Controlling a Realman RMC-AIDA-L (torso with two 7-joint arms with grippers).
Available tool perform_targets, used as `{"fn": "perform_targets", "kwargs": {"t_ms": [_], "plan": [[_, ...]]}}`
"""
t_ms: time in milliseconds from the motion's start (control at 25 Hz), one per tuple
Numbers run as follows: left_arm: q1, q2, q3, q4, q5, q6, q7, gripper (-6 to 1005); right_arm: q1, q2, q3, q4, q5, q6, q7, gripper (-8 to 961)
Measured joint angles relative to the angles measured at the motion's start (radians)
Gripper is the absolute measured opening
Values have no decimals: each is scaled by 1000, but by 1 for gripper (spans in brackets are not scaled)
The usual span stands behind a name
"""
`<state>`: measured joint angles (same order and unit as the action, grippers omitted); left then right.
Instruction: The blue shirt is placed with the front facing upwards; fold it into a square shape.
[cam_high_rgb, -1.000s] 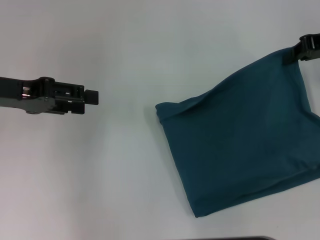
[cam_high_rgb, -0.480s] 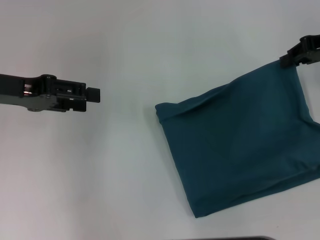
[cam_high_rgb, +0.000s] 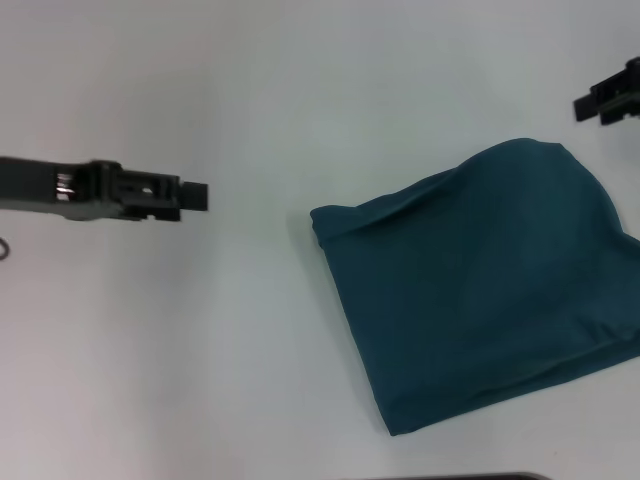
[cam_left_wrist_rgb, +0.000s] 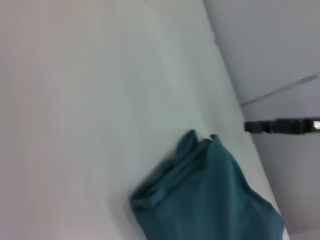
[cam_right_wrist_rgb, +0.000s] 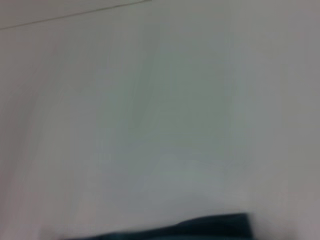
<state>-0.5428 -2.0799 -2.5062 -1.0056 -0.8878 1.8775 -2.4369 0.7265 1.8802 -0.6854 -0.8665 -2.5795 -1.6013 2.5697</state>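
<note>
The blue shirt (cam_high_rgb: 480, 290) lies folded into a rough, slightly skewed square on the white table, right of centre. No lettering or collar shows. My right gripper (cam_high_rgb: 606, 100) hangs open at the far right, beyond the shirt's far corner and clear of the cloth. My left gripper (cam_high_rgb: 194, 196) hovers over bare table at the left, well short of the shirt's near-left edge. The left wrist view shows the shirt (cam_left_wrist_rgb: 205, 200) bunched in layers, with the right gripper (cam_left_wrist_rgb: 280, 126) far off behind it. Only a thin strip of the shirt (cam_right_wrist_rgb: 200, 227) appears in the right wrist view.
White table (cam_high_rgb: 250, 350) surrounds the shirt on the left, front and back. A dark edge (cam_high_rgb: 470, 477) runs along the bottom of the head view. The shirt's right side runs past the picture's right border.
My right gripper has let go of the shirt's far right corner and pulled back from it. That corner has dropped flat. The left arm has barely shifted.
</note>
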Motion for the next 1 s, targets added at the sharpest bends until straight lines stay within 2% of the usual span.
{"fn": "perform_targets", "kwargs": {"t_ms": [160, 240, 520, 840, 1000], "plan": [[26, -65, -17, 35, -9, -26, 128, 675, -2, 25, -1, -1, 16, -27, -38, 438], [33, -82, -7, 72, -11, -65, 110, 675, -2, 32, 0, -3, 19, -29, -47, 438], [16, -87, 40, 283, -10, -179, -48, 675, -7, 36, -1, 0, 62, -31, -81, 438], [-23, -93, 161, 414, -31, -306, -78, 664, -7, 40, 2, 5, 70, -22, -104, 437], [-50, -92, 178, 469, -50, -366, -75, 654, -7, 41, 3, 5, 71, -22, -104, 437]]}}
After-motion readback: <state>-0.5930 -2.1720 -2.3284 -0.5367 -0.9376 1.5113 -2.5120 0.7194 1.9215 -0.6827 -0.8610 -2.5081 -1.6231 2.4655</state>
